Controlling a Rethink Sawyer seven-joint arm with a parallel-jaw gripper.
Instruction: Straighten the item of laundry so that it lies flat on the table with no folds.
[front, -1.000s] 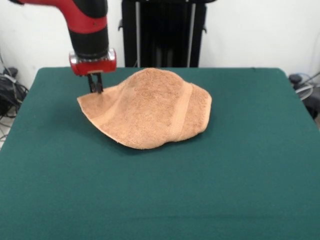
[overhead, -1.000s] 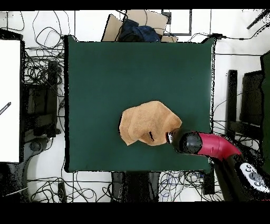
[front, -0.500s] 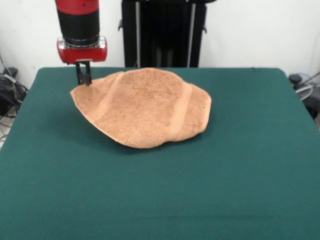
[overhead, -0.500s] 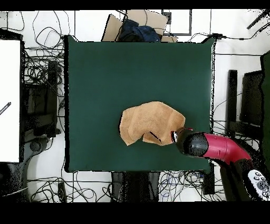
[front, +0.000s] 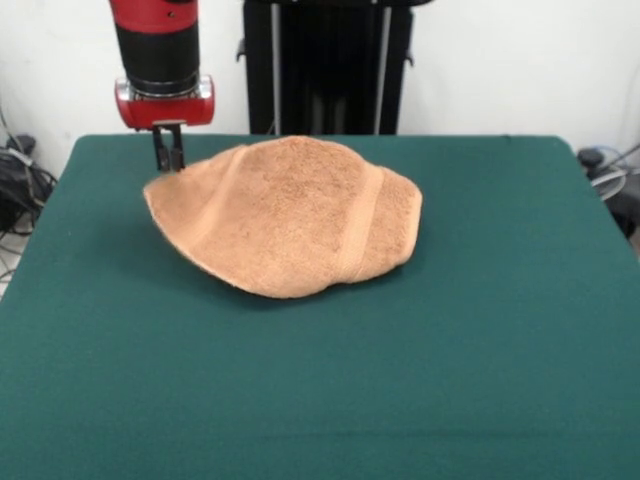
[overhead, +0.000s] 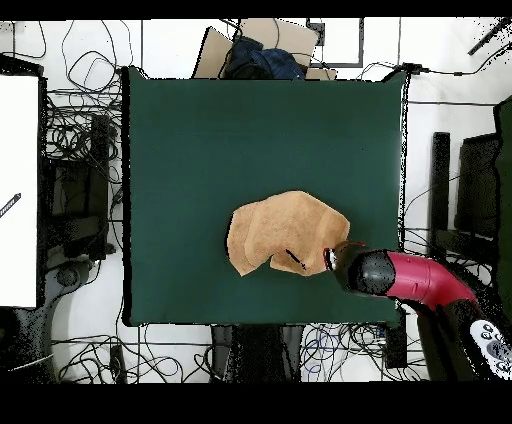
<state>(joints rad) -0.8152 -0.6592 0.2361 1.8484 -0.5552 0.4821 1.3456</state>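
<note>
At the towel's (front: 290, 215) far left corner in the front view, my gripper (front: 168, 160) is pinched shut on it, lifted; the bunched rest trails right, mid-table (front: 480, 350).

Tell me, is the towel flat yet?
No. The towel humps up, still doubled over, with one corner held up off the table by the gripper.

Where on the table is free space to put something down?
The table is bare across its whole near half in the front view, below the towel, and also right of the towel. It is crowded only at the towel's left corner, where the tool grips it.
</note>
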